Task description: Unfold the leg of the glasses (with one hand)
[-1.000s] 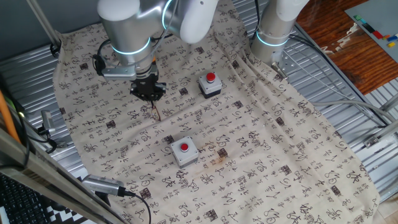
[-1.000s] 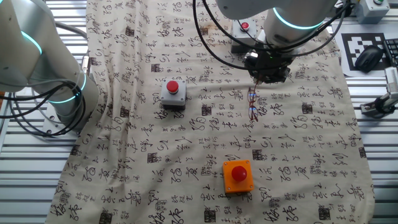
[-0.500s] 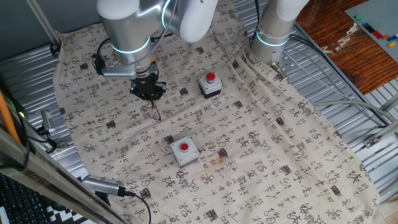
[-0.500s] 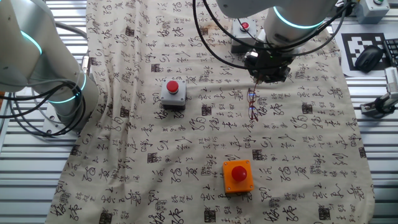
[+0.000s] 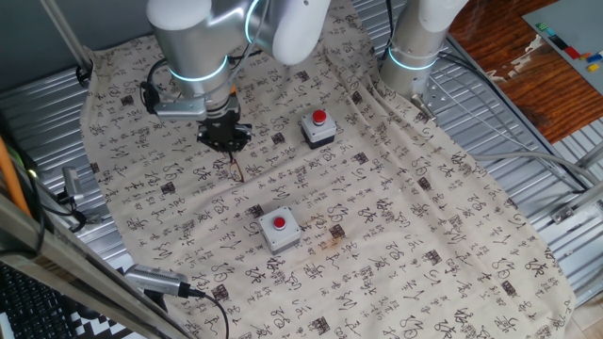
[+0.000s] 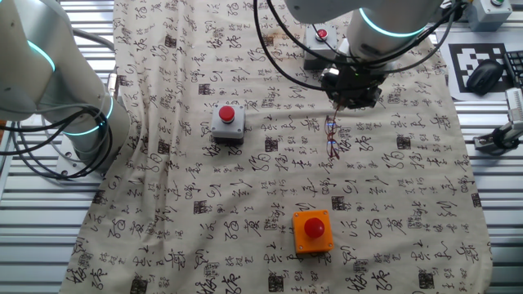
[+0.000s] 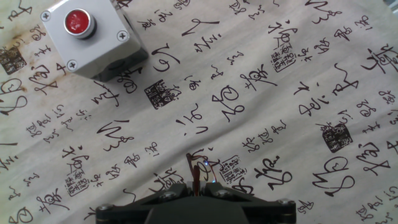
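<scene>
Beige cloth point(image 5: 405, 226) printed with black brush characters and square seal marks, lying in soft creases over a ribbed metal table point(image 5: 528, 122). Thin reddish-brown wire glasses point(image 6: 333, 137) hang from the gripper above the cloth; in one fixed view they show as a short dark line point(image 5: 235, 169) under the black fingers. In the hand view only a slim reddish rod and a small clear glint of the glasses point(image 7: 196, 169) rise from the lower edge, against the printed fabric.

Three button boxes stand on the cloth: a grey square box with a red round button point(image 5: 279, 228) with a screw at each visible top corner, a second grey box point(image 5: 318, 128) beyond it, and an orange box with a red button point(image 6: 313, 230), well apart from the glasses.

The arm, glossy white with a lit cyan ring at the joint point(image 5: 193, 75), points its wrist straight down, with the gripper point(image 5: 223, 137) low over the cloth. The fingers appear drawn close together about the top end of the glasses, holding them. A second white arm base point(image 5: 415, 42) stands at the far edge
</scene>
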